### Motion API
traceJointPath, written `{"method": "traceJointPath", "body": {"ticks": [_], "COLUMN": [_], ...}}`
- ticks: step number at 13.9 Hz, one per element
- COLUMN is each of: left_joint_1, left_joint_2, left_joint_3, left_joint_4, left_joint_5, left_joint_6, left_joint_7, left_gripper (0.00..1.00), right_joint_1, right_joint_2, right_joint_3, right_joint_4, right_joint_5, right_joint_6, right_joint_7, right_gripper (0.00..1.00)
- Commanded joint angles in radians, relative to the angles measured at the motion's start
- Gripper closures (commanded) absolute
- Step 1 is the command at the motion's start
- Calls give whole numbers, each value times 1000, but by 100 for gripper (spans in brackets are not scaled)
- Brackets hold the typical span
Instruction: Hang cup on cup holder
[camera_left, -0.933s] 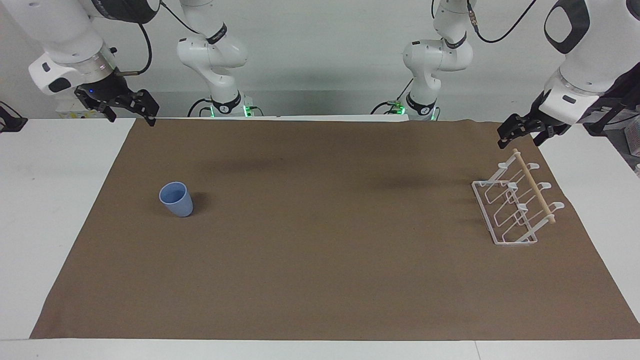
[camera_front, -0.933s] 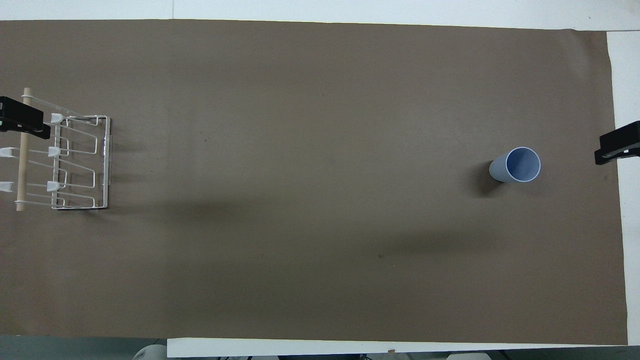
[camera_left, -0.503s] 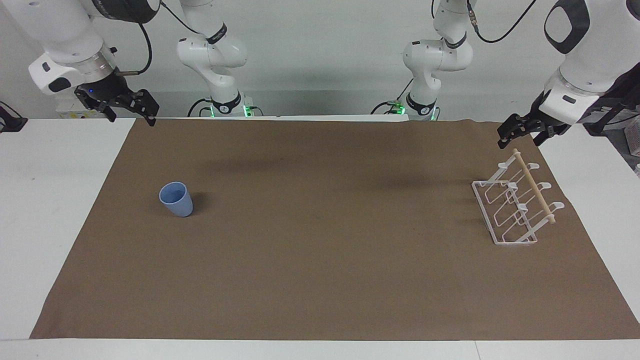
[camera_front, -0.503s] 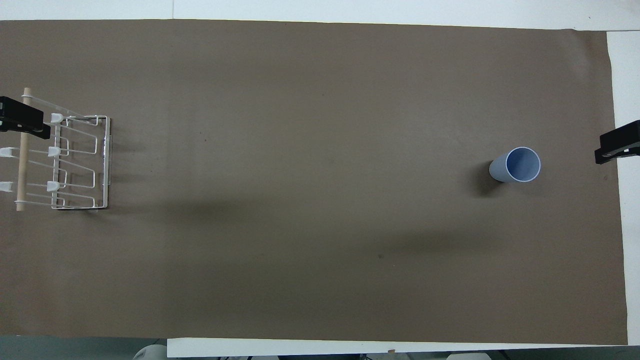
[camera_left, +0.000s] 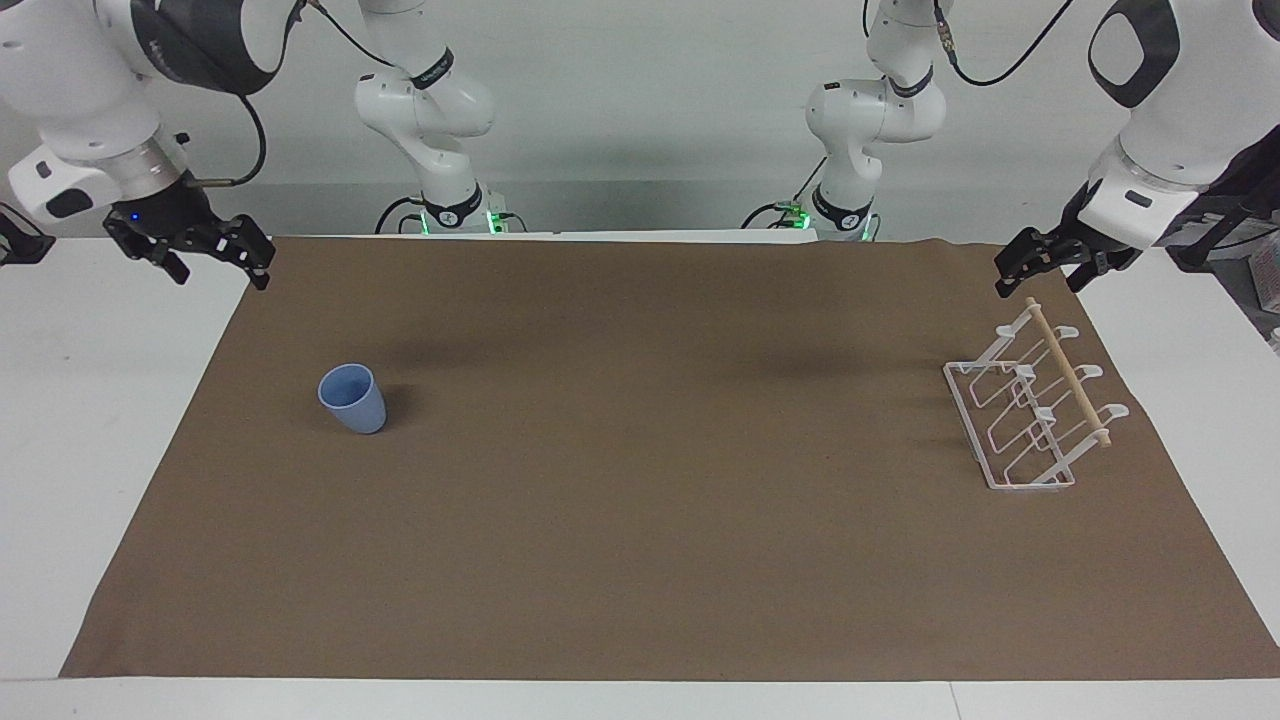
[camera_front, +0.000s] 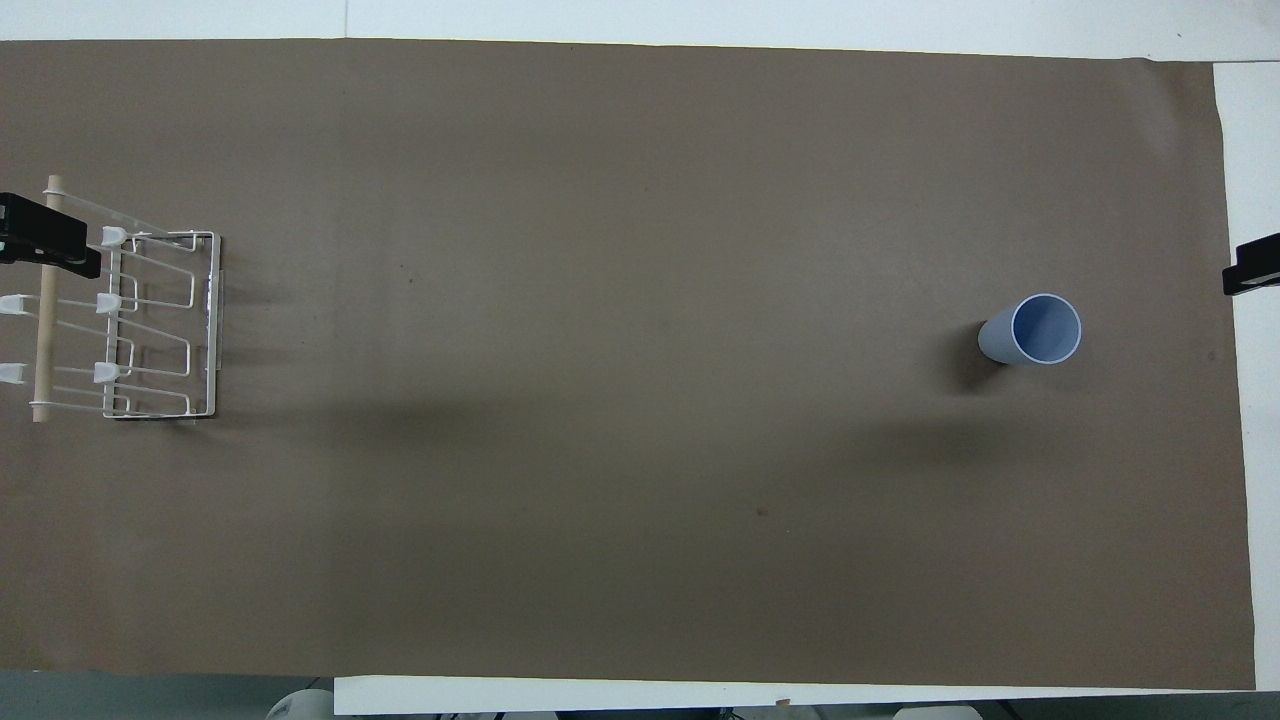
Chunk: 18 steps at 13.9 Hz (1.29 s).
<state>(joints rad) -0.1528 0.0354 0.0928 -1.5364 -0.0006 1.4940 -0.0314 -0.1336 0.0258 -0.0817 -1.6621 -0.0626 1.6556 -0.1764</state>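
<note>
- The cup (camera_left: 352, 398) is seen upright and mouth-up on the brown mat (camera_left: 640, 520), in the left-centre of the facing view and at the right of the overhead view (camera_front: 1032, 331).
- The cup holder (camera_left: 1030, 410) is placed at the right of the facing view, near the mat's edge at the left arm's end of the table; in the overhead view it is found at the far left (camera_front: 130, 310).
- Nothing is hung on the cup holder's prongs; its wooden dowel (camera_left: 1068, 372) is carried across the top.
- The right gripper (camera_left: 215, 262) is held in the air at the upper left of the facing view, over the mat's edge, well apart from the cup. Its fingers are spread wide and nothing is held between them.
- The left gripper (camera_left: 1035, 268) is held at the upper right of the facing view, just above the upper end of the dowel. Its fingers are spread wide.
- In the overhead view only dark tips are shown at the frame's side edges.
</note>
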Motion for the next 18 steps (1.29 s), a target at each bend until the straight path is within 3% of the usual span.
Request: {"method": "traceJointPath", "body": {"ticks": [1,6,10,12,13,16,18], "left_joint_1": [7,7,7,7,7,7,7], "left_joint_2": [-29,-29,-29,-29,-29,-29,-29], "left_joint_3": [-4,-4,-4,-4,-4,-4,-4], "left_joint_4": [-31,-31,-31,-31,-31,-31,-31], "left_joint_5": [-12,-12,-12,-12,-12,-12,-12], "left_joint_6": [0,0,0,0,0,0,0], "left_joint_7": [-9,-9,-9,-9,-9,-9,-9], "left_gripper": [0,0,0,0,0,0,0], "right_joint_1": [-21,-8,-3,-1,-3,2,3], "right_joint_2": [34,106,151,161,172,187,187], "right_joint_3": [5,8,10,10,11,16,22], "right_joint_4": [-135,-324,-334,-343,-343,-343,-338], "right_joint_5": [18,72,79,79,79,81,80], "right_joint_6": [157,398,414,415,418,446,438], "right_joint_7": [-35,-41,-74,-93,-110,-144,-144], "right_gripper": [0,6,7,12,18,61,83]}}
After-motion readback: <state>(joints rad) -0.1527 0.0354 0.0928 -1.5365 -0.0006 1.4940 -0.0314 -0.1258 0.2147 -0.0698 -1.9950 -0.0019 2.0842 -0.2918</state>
